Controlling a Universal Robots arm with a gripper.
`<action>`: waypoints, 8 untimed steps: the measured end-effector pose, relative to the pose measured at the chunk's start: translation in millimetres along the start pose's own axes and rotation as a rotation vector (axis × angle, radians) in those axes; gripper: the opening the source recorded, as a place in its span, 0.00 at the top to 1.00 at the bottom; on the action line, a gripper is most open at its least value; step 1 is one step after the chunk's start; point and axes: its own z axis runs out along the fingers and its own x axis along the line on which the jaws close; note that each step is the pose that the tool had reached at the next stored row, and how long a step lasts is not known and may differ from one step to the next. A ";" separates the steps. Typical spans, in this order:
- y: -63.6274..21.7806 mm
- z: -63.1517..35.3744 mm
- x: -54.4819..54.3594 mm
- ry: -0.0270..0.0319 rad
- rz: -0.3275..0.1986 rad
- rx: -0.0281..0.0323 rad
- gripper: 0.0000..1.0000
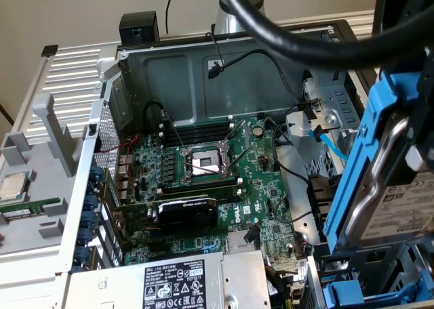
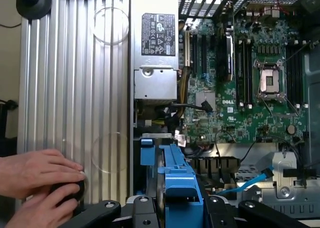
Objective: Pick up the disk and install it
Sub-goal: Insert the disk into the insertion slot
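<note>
Exterior view: the disk [image 1: 393, 187] in its blue carrier hangs tilted on edge at the view's right, over the open computer case [image 1: 169, 72], beside the motherboard [image 1: 203, 167]. Wrist view: gripper [image 2: 177, 208] fingers clamp the carrier's sides. A person's hands [image 2: 37, 180] rest on a ribbed metal plate [image 2: 75, 88].

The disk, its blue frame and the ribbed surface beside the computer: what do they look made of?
The disk seems to be metal: a dull silver body carrying a glossy white label, perhaps paper. Its frame is probably plastic: even bright blue, a soft sheen, moulded edges. The ribbed surface is likely aluminium: pale grey, matte, with straight ridges running its length.
</note>
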 end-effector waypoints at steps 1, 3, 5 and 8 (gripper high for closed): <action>-0.1 1.8 0.2 -0.0019 0.000 0.0000 0.63; -0.3 4.6 0.9 -0.0058 0.000 -0.0001 0.63; -0.5 7.6 1.6 -0.0087 0.000 -0.0002 0.63; -0.8 12.9 2.6 -0.0131 -0.001 -0.0002 0.63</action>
